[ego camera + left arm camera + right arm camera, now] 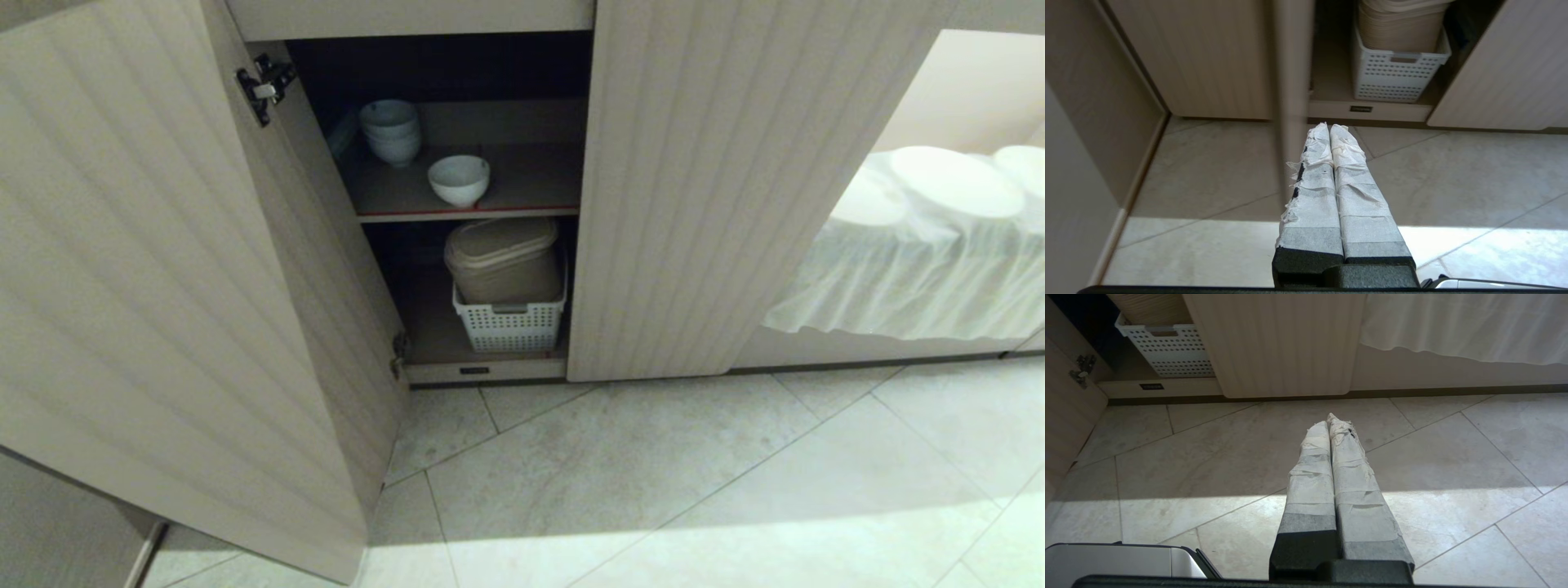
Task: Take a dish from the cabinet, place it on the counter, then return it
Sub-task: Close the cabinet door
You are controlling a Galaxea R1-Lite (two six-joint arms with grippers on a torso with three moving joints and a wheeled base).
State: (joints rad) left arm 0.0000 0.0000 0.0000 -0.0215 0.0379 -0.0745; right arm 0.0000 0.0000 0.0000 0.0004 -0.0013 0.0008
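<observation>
- The cabinet (669, 188) filled the upper part of the head view, its left door (163, 269) swung wide open toward me and its right door shut, so only the left half of the inside showed.
- The dish (459, 180), a plain white bowl, stood upright near the front edge of the upper shelf (531, 192), in the upper centre of the frame. It stood alone and apart from the others, which I judged made it the easy one to reach.
- A stack of bluish-white bowls (391, 131) sat further back and to the left on the same shelf, clear of the dish.
- Below, a beige lidded bin (504, 260) sat in a white perforated basket (510, 325) on the cabinet floor.
- My left gripper (1329, 127) was clenched with nothing in it, its taped fingers (1314, 179) pressed together and pointing over the tiled floor (653, 474) toward the cabinet base, at the centre of the left wrist frame.
- My right gripper (1333, 418) was likewise clenched and empty, hanging over the tiles before the shut door.
- Neither arm showed in the head view; I judged both parked low, and the task not yet begun.
- At the right edge, white plates (955, 181) lay on a white cloth (914, 278); the table for setting the dish down was not in view.
- The next move would call for opening a gripper and raising it to the shelf; the shelf edge could get in the way.
</observation>
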